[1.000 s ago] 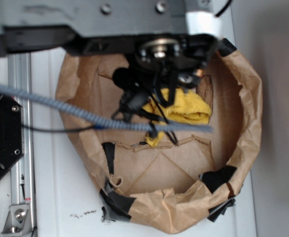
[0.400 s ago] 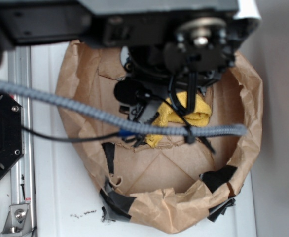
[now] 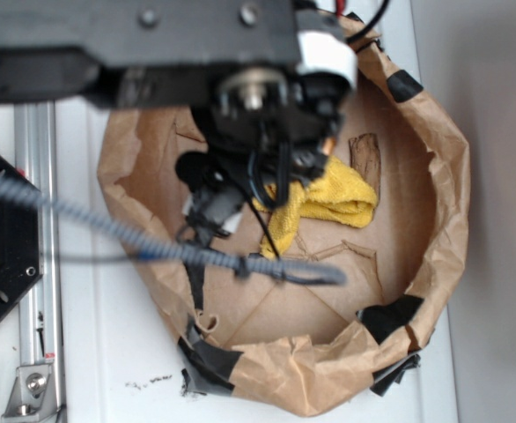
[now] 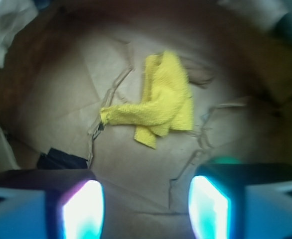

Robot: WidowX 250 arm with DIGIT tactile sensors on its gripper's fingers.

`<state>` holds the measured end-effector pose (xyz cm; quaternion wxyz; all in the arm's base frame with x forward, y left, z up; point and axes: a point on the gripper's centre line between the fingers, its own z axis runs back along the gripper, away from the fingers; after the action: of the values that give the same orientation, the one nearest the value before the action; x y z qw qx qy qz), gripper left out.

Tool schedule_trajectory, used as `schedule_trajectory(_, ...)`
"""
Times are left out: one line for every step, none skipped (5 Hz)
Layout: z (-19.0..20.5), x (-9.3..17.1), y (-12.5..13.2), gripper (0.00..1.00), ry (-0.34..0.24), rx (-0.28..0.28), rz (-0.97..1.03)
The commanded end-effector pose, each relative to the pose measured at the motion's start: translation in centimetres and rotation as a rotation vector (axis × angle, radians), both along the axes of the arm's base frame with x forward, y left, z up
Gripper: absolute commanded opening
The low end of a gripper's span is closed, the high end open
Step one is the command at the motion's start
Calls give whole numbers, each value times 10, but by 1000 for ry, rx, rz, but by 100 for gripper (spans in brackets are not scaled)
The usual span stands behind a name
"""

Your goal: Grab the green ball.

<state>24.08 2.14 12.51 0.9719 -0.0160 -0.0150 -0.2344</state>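
Change: arm [image 3: 152,44] shifted left across the bag since a moment ago, and the wrist with it; more of the cloth uncovered on the right. Taken as a search or line-up move, not yet a grasp.
Meaning for task: ball not yet held; closing step still ahead, judged early in the task.
Rail [image 3: 33,176]: far left on the worktop [image 3: 91,370], outside the bag.
Cable [image 3: 108,225]: grey, slanting from the left edge down into the bag, blurred.
Gripper [image 4: 146,199]: open wide in the wrist view, two lit fingers [image 4: 81,209] at the bottom edge, only bare brown paper between them, nothing held. Mostly hidden under the arm in the exterior view.
Cloth [image 4: 166,99]: yellow, crumpled, lying on the bag floor well ahead of the fingers; right of the wrist in the exterior view [image 3: 333,198]. Not the target.
Ball [image 4: 227,160]: only a dim green sliver just above the right finger, close against it, outside the gap; likely the ball, too blurred to be sure. Not seen in the exterior view, probably under the arm.
Pointing and long axis: none to give, round by shape; seam lines not visible, so any approach angle judged equal.
Next move, as a guess: small shift toward the right finger's side to bring the green between the fingers.
Bag [image 3: 443,176]: brown paper, rolled rim, black tape [image 3: 390,317] patches at lower right.
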Motion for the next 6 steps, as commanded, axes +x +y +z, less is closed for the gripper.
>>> schedule_trajectory(-24, 21, 32, 100, -162, 156, -111)
schedule_trajectory(-43, 22, 46, 100, -118, 179, -205)
schedule_trajectory(-56, 13, 55, 100, -65, 125, -262)
schedule_trajectory(-56, 14, 69, 100, -43, 113, -293)
schedule_trajectory(-55, 17, 76, 100, -42, 132, -297)
schedule_trajectory(-61, 18, 78, 100, -30, 172, -320)
